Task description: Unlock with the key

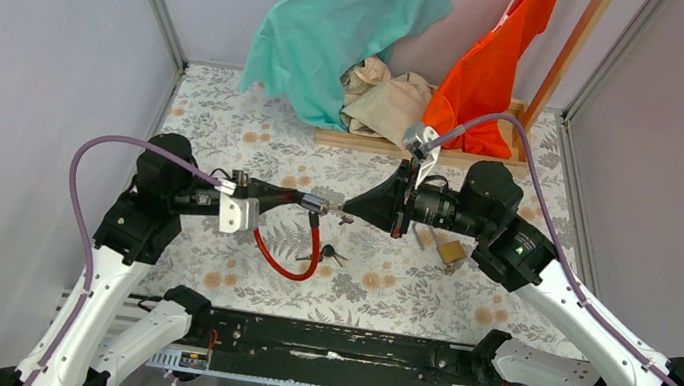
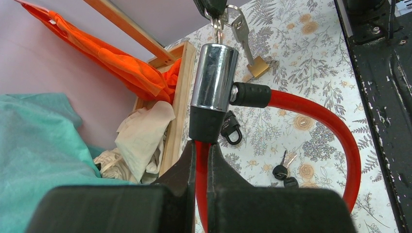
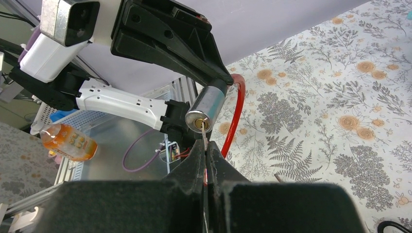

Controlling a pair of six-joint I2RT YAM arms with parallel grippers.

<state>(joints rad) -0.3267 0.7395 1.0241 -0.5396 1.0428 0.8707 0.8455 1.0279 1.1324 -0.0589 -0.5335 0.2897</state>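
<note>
Left claw (image 2: 201,158) is clamped on the red cable lock (image 2: 214,77) just under its chrome barrel, holding it up over the middle of the worktop (image 1: 226,126). Right claw (image 3: 204,148) is pinched tight on the key (image 3: 204,137), and the tip looks seated in the keyhole, though the angle's tight. So it's the turning step. Next up I'd say a wrist twist, with the left bracing.

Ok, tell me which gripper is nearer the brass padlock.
Right. The right gripper pinches the key left of the padlock; the left gripper is farther left, gripping the cable lock.
</note>
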